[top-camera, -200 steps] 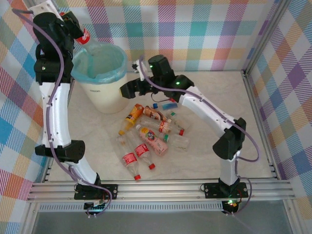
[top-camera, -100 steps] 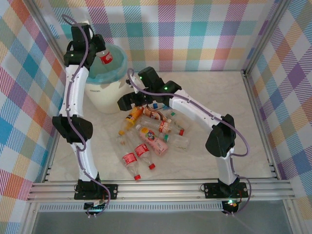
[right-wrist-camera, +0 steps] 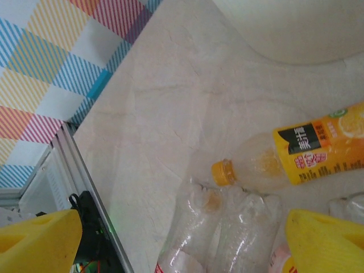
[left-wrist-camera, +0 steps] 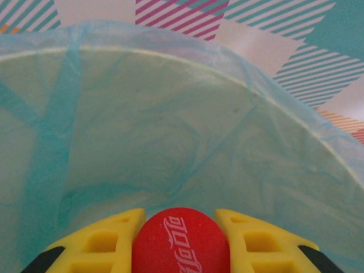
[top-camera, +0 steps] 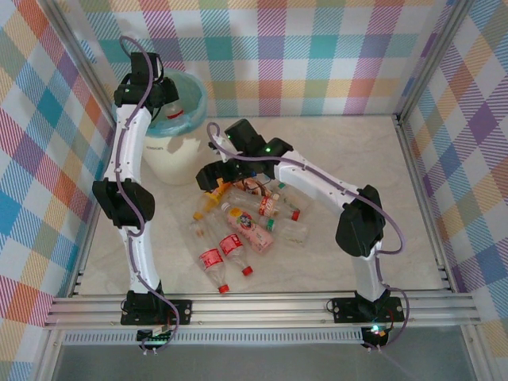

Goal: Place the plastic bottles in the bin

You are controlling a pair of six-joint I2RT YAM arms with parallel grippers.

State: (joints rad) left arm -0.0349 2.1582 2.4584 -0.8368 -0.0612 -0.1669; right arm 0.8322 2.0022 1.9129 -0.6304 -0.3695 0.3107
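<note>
A red-capped bottle (left-wrist-camera: 181, 242) is clamped in the left gripper (left-wrist-camera: 179, 216) over the bin (top-camera: 171, 151). The right gripper (right-wrist-camera: 182, 236) is spread open, seemingly above the orange-labelled bottle (right-wrist-camera: 301, 148) at the bottle pile's (top-camera: 246, 226) eleven o'clock.

The cream-white bin in the top view's upper left is wearing a pale blue-green liner (left-wrist-camera: 170, 131), a red-capped bottle (left-wrist-camera: 180, 242) is showing white script between yellow fingers (left-wrist-camera: 128, 224), an orange-labelled bottle (right-wrist-camera: 307, 149) is showing an orange cap, and pastel plaid is covering the walls (top-camera: 317, 55).
</note>
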